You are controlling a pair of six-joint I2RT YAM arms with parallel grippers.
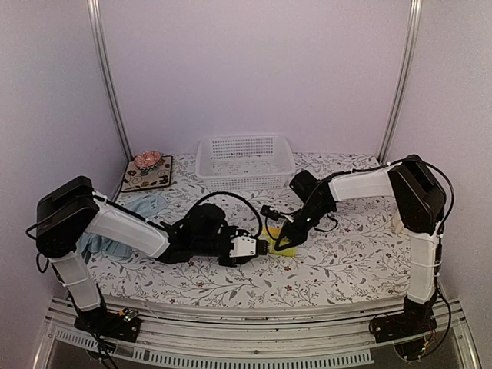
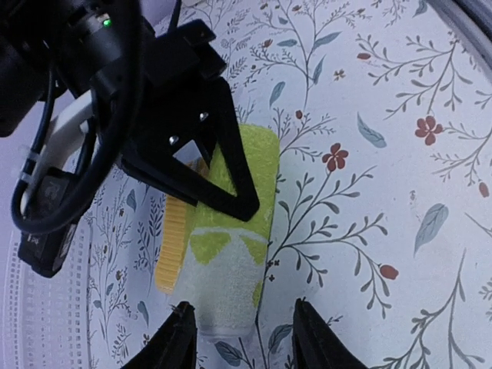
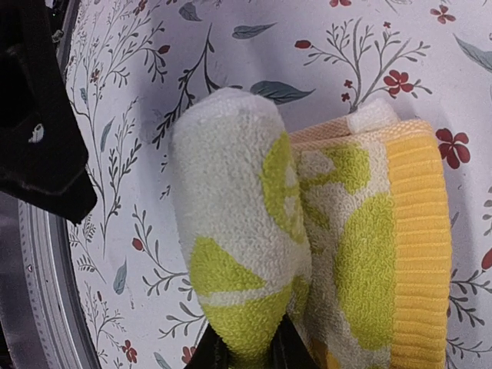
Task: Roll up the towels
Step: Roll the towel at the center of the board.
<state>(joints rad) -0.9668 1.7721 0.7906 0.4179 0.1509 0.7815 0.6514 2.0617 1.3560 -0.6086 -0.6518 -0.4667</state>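
The yellow-green towel [image 1: 284, 246] lies partly rolled on the floral tablecloth at the middle. My right gripper [image 1: 290, 233] is shut on the rolled fold; in the right wrist view its fingers [image 3: 211, 355] pinch the thick roll [image 3: 238, 231] from below, next to the flat yellow-edged part [image 3: 419, 254]. My left gripper [image 1: 260, 247] is open, with its fingertips [image 2: 182, 338] on either side of the near end of the towel [image 2: 227, 284], not closed on it. The pale blue towel [image 1: 115, 234] lies crumpled at the left, partly under the left arm.
A white perforated basket [image 1: 244, 161] stands at the back middle. A dark floral mat [image 1: 147, 175] with a pink object [image 1: 147, 160] on it lies at the back left. The two grippers are close together over the towel.
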